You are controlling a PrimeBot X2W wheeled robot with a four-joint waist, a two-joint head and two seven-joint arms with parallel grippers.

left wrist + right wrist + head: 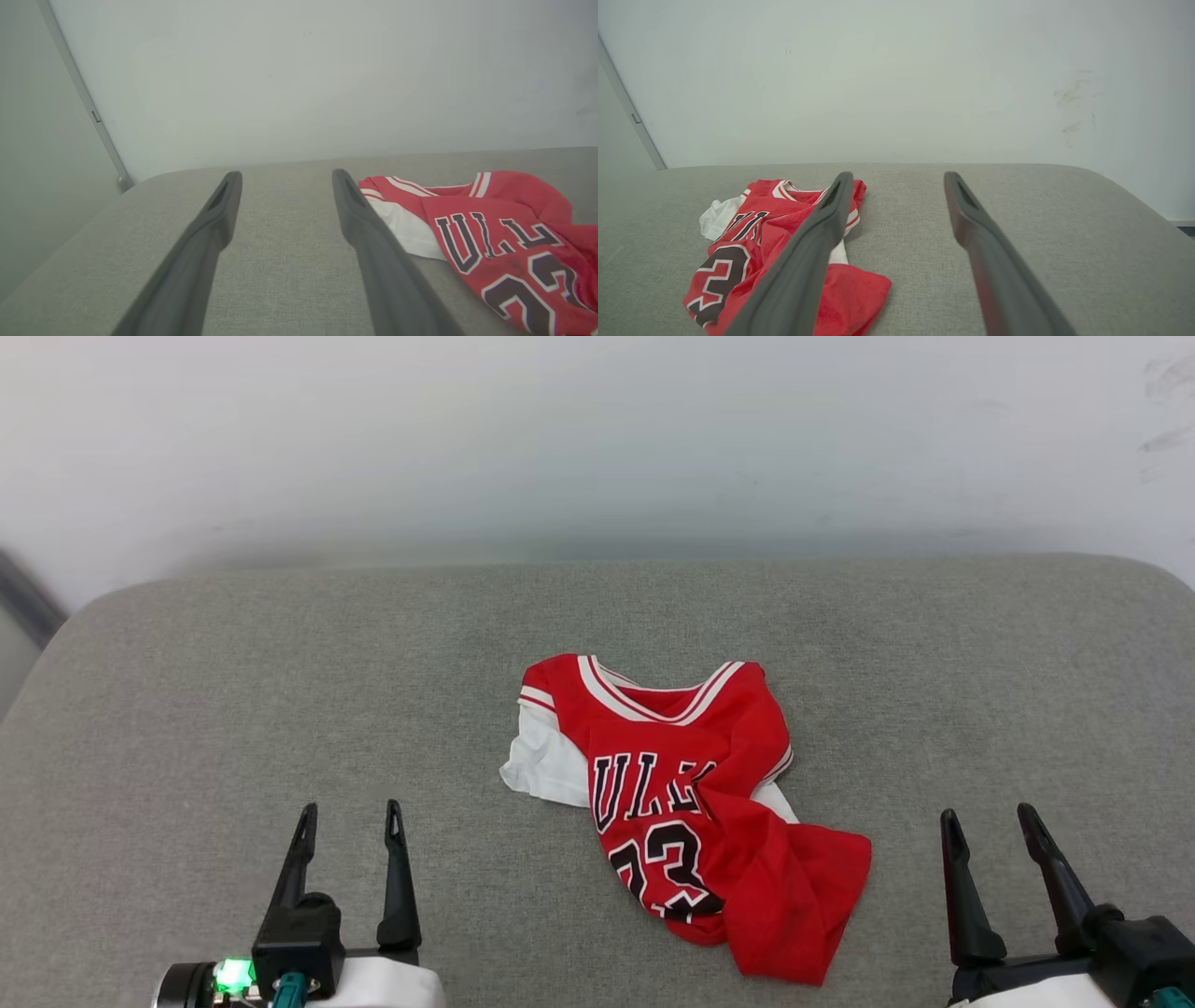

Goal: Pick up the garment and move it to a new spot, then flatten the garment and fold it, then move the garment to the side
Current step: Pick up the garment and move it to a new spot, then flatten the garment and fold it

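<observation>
The red jersey (681, 775) lies crumpled on the grey fabric cushion (280, 663), a little right of centre in the head view. Its striped V-neck points toward the top of the frame. A white sleeve spreads at its left side, and black lettering with the number 23 faces up. The lower hem is bunched and folded over toward the lower right.

The left gripper (351, 807) sits at the lower left of the frame. Its jaws are spread wide with nothing between them, and it is well apart from the jersey. The right gripper (988, 812) sits at the lower right, equally wide and empty, near the jersey's bunched hem but not touching it. A pale wall (597, 429) runs across the top of the frame behind the cushion.
</observation>
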